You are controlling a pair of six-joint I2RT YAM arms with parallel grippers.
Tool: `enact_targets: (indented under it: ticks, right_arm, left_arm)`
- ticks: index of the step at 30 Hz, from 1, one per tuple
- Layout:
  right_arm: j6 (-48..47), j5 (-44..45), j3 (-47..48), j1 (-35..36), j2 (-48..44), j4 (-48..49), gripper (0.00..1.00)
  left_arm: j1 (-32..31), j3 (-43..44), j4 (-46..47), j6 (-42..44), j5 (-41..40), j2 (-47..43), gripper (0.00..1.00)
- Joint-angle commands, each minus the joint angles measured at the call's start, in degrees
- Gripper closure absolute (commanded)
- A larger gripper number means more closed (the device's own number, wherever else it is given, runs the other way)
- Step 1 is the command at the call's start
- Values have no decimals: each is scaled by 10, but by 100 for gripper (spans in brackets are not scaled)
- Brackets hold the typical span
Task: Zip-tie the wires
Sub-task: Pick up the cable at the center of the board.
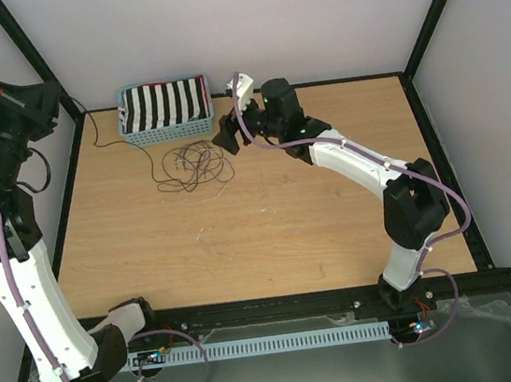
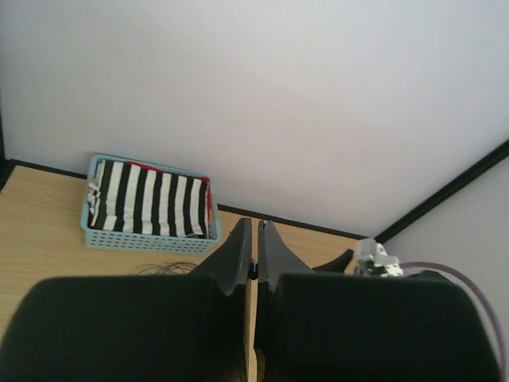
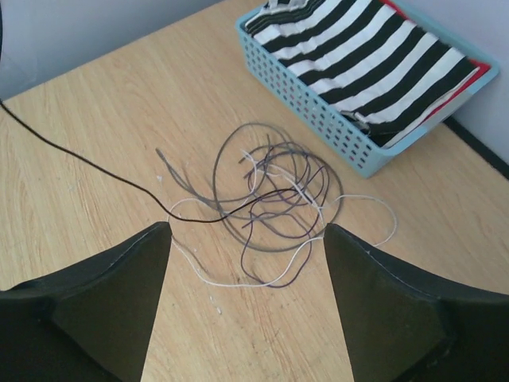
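The wires (image 1: 194,166) lie as a loose tangle of thin dark, grey and pale loops on the wooden table, just in front of the blue basket. In the right wrist view the wires (image 3: 303,193) spread out just ahead of my right gripper (image 3: 246,231), which hangs above the table. Its jaws stand wide open with nothing between them. From above, the right gripper (image 1: 226,141) hovers at the tangle's right edge. My left gripper (image 2: 256,227) is shut and holds a long dark wire. It is raised high at the far left, with the tangle (image 2: 163,269) far below it.
A blue basket (image 1: 168,132) holding striped black-and-white cloth stands at the back of the table, its wall (image 3: 318,119) close beyond the tangle. One long dark strand (image 3: 79,155) trails from the tangle up to my left gripper. Black frame posts rise at the corners.
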Motion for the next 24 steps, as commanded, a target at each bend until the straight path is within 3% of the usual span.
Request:
enact_targets:
  ticks: [1,6,10,17,24]
  right_arm:
    - [-30,-45,-37,7,13,29,9]
    - [-143,-30,-132,48,20,167,0]
    - [-153,-70,-168,65,66,275,1]
    - [-162,-102,-98,107,166,279,1]
    - [-143,-63,-42,115,230,291,1]
  left_arm:
    - [2,16,9,-23,46,-1,100]
    - [2,25,9,-29,56,-2,100]
    - [2,27,9,-38,69,0,100]
    - [2,32,9,-38,74,2,100]
    - [2,33,9,-56,97,5,100]
